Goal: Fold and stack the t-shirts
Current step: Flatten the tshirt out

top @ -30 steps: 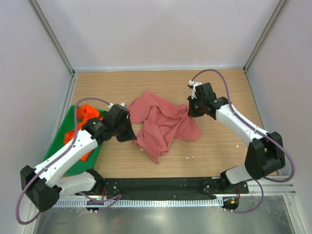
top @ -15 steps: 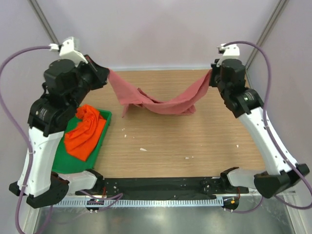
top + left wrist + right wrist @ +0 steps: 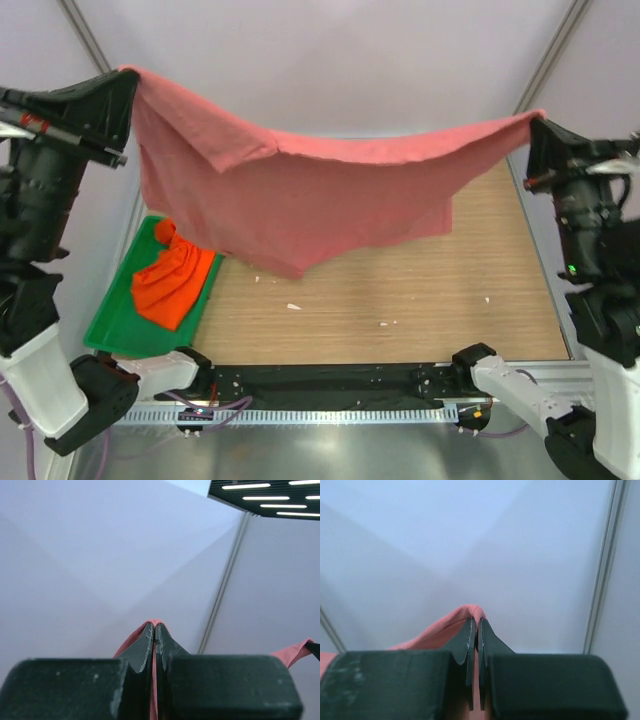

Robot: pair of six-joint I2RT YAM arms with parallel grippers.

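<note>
From above: hoisted within the last second from a crumpled heap on the wooden table (image 3: 420,290) to a wide spread high in the air, the soft dusty rose-pink t-shirt (image 3: 300,200), pinched at one top corner by the left gripper (image 3: 125,85), at the other by the right gripper (image 3: 537,130). Opened out, so likely ready for laying flat and folding.

Counted: two shirts, the second a bright orange cloth t-shirt (image 3: 175,280) bunched in the one green plastic tray (image 3: 110,335); two grippers.

From the left wrist: fingers (image 3: 145,645) pressed together on a sliver of pink cloth.

From the right wrist: likewise, fingers (image 3: 465,640) clamped on a pink edge.
</note>
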